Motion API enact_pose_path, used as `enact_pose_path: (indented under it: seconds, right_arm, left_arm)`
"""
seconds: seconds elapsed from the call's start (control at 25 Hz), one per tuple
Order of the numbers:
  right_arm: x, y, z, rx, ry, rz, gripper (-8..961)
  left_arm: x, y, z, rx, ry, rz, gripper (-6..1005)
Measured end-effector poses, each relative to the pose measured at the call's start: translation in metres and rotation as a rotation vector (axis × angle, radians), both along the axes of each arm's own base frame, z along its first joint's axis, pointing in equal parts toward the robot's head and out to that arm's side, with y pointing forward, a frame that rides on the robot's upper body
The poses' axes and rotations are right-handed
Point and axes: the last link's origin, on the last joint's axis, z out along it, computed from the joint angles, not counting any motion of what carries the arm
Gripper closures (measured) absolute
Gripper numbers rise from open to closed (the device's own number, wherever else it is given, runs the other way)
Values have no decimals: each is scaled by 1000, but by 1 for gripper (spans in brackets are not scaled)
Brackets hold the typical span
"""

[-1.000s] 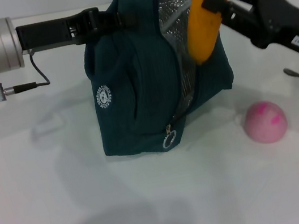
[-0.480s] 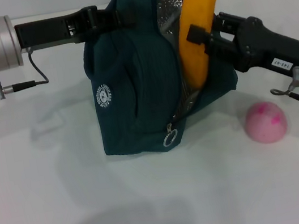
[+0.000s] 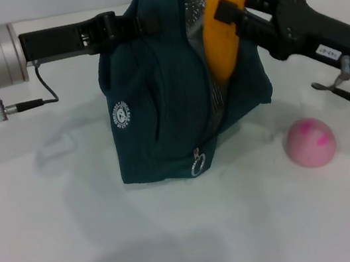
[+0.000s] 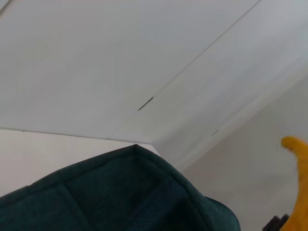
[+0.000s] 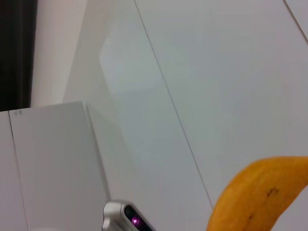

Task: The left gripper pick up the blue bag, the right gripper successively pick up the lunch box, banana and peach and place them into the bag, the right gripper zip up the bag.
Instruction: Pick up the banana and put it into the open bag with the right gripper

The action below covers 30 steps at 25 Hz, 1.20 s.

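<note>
One peach sits beside the blue bag; right claw pinches the banana.

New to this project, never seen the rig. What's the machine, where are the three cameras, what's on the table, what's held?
It is a two-armed robot. The head camera looks down at the white table; each wrist carries a camera, here seeing mostly walls. The left pincer grips the top of the blue bag, holding it open. The right pincer is shut on the banana, whose lower end is inside the bag's foil-lined opening. The peach lies on the table beside the bag. No lunch box is visible.
</note>
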Motion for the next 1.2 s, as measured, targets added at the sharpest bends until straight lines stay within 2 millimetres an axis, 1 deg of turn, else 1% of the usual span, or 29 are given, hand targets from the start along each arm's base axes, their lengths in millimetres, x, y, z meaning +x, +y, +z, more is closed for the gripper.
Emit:
enact_pose_path:
  seconds: [0.28, 0.48, 0.84, 1.2]
  right_arm:
    - [-3, 0, -5, -1, 1, -9, 536]
    - [-7, -1, -11, -11, 1, -8, 537]
    - [-8, -3, -17, -35, 0, -23, 538]
    - [-10, -1, -37, -90, -59, -70, 536]
  left_arm:
    - [1, -1, -4, -5, -12, -6, 937]
    - [0, -1, -3, 2, -19, -5, 937]
    - [0, -1, -3, 8, -20, -11, 937]
    - [-1, 0, -1, 12, -18, -9, 937]
